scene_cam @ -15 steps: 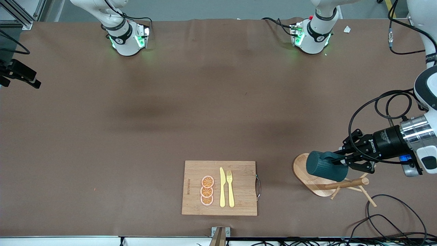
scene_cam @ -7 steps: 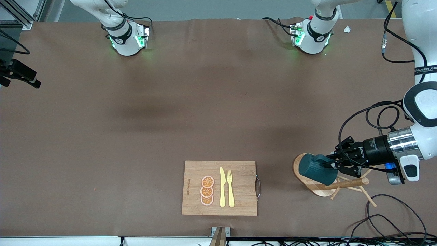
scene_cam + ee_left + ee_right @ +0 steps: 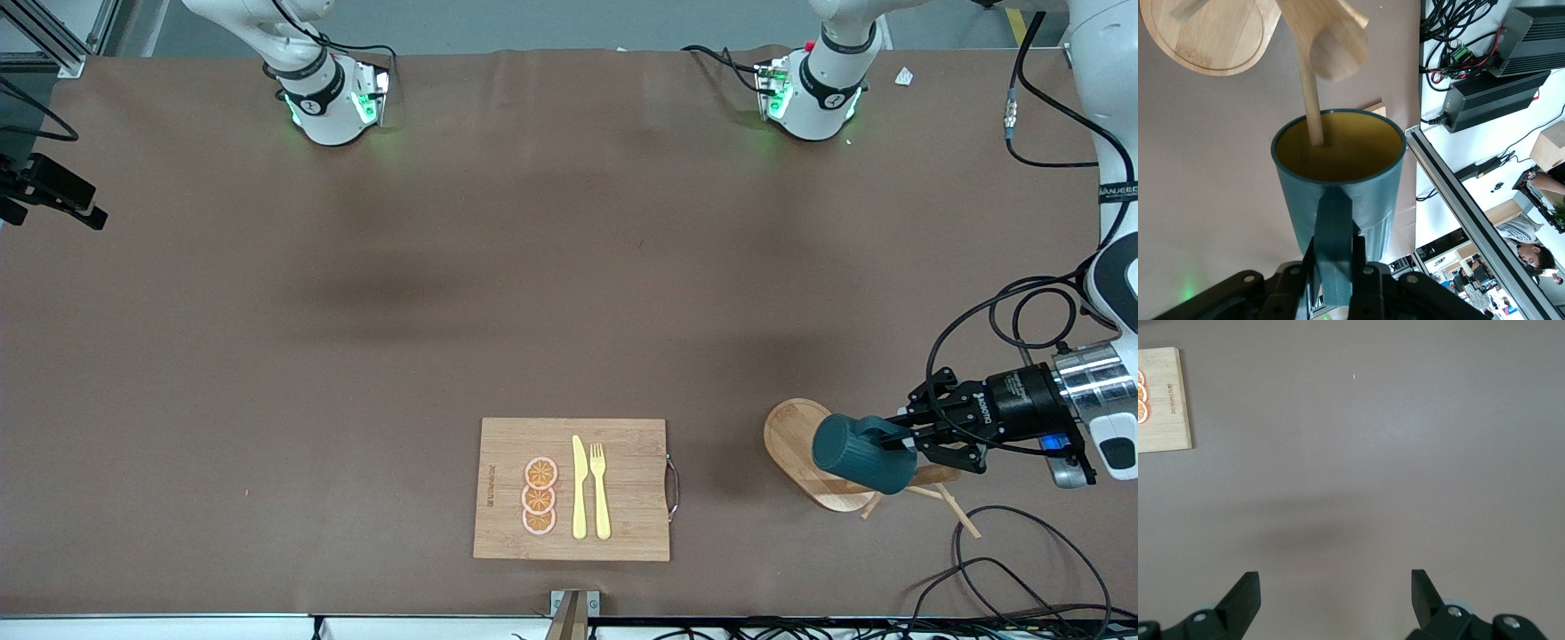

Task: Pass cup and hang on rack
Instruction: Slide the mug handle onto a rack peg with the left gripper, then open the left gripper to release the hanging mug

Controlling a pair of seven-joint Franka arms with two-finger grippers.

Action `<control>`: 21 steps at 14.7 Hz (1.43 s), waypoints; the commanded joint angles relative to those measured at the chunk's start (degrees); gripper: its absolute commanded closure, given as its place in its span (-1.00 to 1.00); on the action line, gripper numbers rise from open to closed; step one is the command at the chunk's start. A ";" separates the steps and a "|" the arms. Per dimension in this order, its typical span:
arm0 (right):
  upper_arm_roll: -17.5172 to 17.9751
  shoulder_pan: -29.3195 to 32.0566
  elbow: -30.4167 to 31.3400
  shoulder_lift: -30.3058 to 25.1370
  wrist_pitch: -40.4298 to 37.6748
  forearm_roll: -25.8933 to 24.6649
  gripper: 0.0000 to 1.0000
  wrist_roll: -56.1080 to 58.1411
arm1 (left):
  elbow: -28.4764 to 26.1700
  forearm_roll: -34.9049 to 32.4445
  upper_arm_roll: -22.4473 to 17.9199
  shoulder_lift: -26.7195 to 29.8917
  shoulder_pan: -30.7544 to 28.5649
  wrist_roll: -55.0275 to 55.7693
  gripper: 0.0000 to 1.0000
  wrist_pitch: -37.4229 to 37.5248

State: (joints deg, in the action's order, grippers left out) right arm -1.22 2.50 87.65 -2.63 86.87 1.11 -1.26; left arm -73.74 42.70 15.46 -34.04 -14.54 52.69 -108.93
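The brown table [image 3: 356,311] carries, at its edge nearest the front camera, a rectangular bamboo cutting board [image 3: 622,524] w/ three orange slices [image 3: 540,496], a yellow knife [image 3: 579,487] and a yellow fork [image 3: 601,489]; it takes no part in the task.

Toward the left arm's end of the table stands the light wooden mug tree rack [image 3: 791,436], w/ oval flat base, central post and thin angled pegs.

The left gripper [image 3: 911,436] is over this rack, clenched on the handle of the small dark teal-green cylindrical cup [image 3: 862,453]. The cup lies on its side in the air, mouth turned to the pegs. The wrist view shows why: one peg [image 3: 1310,93] already points into the yellowish inside of the cup [image 3: 1338,180], so the handle grip probably leaves the mouth free for hanging. Whether the peg touches the inside wall cannot be told.

The right gripper [image 3: 1335,587] waits w/ fingers spread wide, holding nothing, over bare table beside the board, toward the right arm's end. In the front view it is seen at the far left edge.
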 commanded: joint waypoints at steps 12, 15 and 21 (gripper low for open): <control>0.35 0.22 -0.38 -0.09 -0.83 -0.14 -1.00 -0.32 | 0.09 4.76 0.01 -3.40 -3.57 -1.71 0.98 -0.05; 0.35 0.31 -0.29 -0.09 -0.83 -0.14 -1.00 -0.32 | 0.00 4.67 0.01 -3.66 -3.57 -1.71 0.97 -0.05; 0.35 0.31 -0.38 -0.09 -0.83 -0.14 -1.00 -0.41 | 0.00 4.85 0.01 -4.98 -3.66 -1.63 0.88 -0.14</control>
State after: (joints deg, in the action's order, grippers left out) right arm -1.22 2.50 87.65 -2.63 86.59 1.11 -1.26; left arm -73.81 46.23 15.34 -38.39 -18.04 51.97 -108.96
